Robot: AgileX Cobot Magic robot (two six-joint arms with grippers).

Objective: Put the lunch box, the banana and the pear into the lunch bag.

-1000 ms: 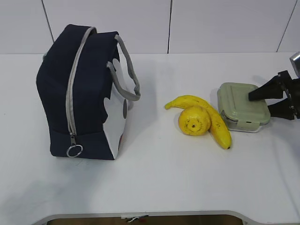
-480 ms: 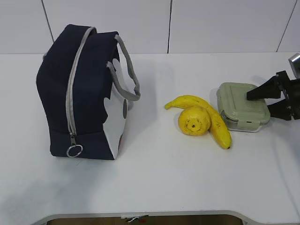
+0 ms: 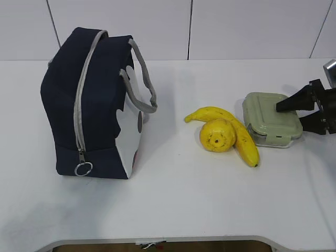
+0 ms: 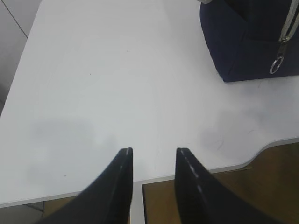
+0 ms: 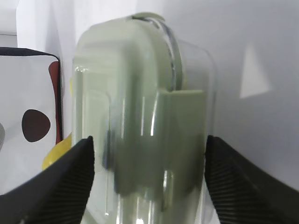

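Observation:
The lunch box [image 3: 271,126], sage-green lid on a clear base, lies at the right of the table. My right gripper [image 3: 295,114] is open, its jaws astride the box's right end without gripping it; the box [image 5: 142,126] fills the right wrist view between the fingers [image 5: 70,182]. The banana [image 3: 237,131] and the pear [image 3: 216,135] lie touching, just left of the box. The navy lunch bag [image 3: 94,105] stands at the left, its zipper closed. My left gripper [image 4: 153,154] is open and empty over the table's front left edge, out of the exterior view; the bag's corner [image 4: 252,42] shows upper right.
The white table [image 3: 173,199] lies between bag and fruit. The bag's grey handles [image 3: 144,79] droop to its right side. The table's front edge [image 4: 243,163] runs just beyond the left fingertips. A white panelled wall stands behind.
My right gripper has slid slightly left, further over the lunch box's right end. Nothing else has moved.

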